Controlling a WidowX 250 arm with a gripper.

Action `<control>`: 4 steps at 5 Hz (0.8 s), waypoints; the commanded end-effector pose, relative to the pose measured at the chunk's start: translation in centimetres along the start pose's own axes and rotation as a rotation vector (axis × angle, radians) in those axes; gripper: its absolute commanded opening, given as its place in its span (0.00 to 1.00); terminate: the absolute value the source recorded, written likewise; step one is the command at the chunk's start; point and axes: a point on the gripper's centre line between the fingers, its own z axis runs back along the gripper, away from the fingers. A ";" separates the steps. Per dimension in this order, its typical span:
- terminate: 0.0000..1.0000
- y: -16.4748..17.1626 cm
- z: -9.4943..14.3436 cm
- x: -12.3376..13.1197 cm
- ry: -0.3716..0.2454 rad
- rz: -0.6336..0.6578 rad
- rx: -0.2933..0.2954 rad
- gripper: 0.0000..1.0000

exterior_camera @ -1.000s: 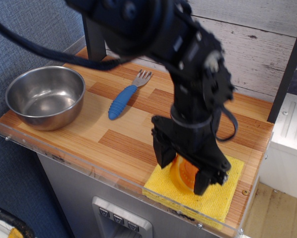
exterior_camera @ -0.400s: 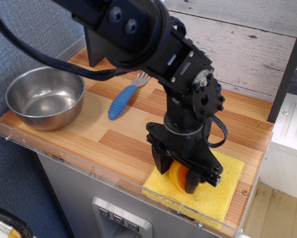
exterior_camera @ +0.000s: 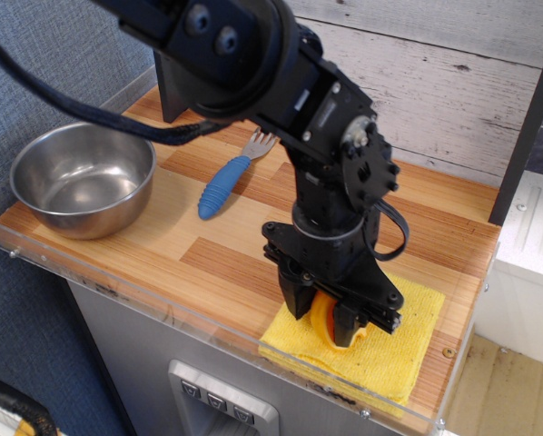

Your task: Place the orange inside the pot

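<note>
A striped wooden counter fills mid-frame, against a pale plank wall. The pot sits at left, and a yellow cloth lies lower right. There the gripper is clamped around the orange, just over the cloth.

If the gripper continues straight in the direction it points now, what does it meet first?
The gripper points down with the orange between its jaws, so the orange comes first. Directly beneath is the yellow cloth, then the table. Whether the fingertips already touch the cloth is unclear.
</note>
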 end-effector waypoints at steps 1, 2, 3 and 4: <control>0.00 4.0 5.7 1.5 -0.105 0.089 -0.058 0.00; 0.00 7.5 7.4 1.4 -0.105 0.150 -0.060 0.00; 0.00 10.5 7.5 1.3 -0.086 0.189 -0.011 0.00; 0.00 13.6 8.0 1.8 -0.059 0.190 0.090 0.00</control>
